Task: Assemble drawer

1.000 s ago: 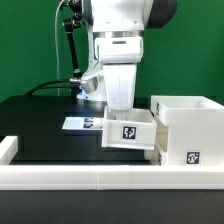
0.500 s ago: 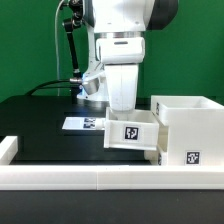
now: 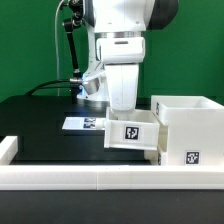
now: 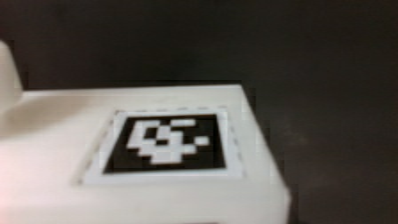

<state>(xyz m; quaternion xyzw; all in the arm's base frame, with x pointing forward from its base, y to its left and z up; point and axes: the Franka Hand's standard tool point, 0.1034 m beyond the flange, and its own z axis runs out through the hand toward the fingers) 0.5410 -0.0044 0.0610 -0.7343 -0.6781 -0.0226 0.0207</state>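
In the exterior view a small white open-topped box (image 3: 130, 133) with a black-and-white tag on its front sits just left of the large white case (image 3: 187, 128), touching its side. My gripper (image 3: 121, 108) comes straight down at the back of this small box. Its fingertips are down at the box wall, nearly shut. The case carries a tag low on its front. The wrist view is blurred and filled by a white tagged face (image 4: 169, 145) of a drawer part over the black table. No fingers show there.
A low white border rail (image 3: 80, 176) runs along the table's front and turns up at the exterior view's left. The marker board (image 3: 80, 124) lies flat on the black table left of the small box. Cables hang behind the arm.
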